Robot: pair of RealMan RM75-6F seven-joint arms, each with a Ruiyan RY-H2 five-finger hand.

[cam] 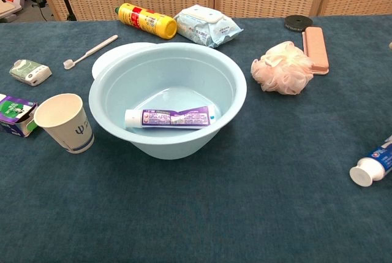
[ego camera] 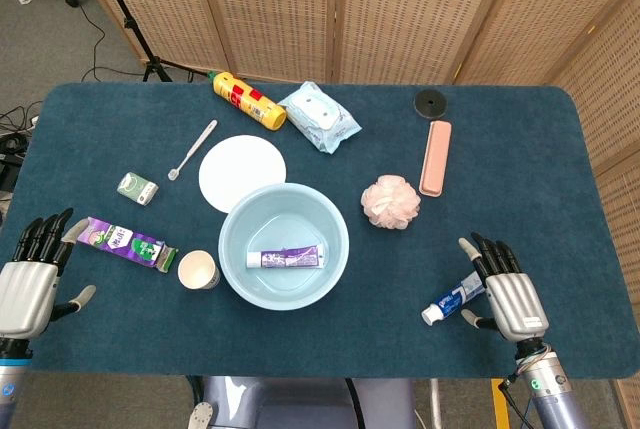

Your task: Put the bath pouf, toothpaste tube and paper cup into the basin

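Pale blue basin holds one toothpaste tube; pouf and cup are outside, and I risk toppling the cup.

From the head view, my left hand and right hand hover with fingers spread, holding nothing; a second tube lies below the right fingers; from the chest view, the frilly pink bath pouf looks soft enough to slip; the light paper cup stands upright just beside the rim, so a clumsy pinch crushes it.
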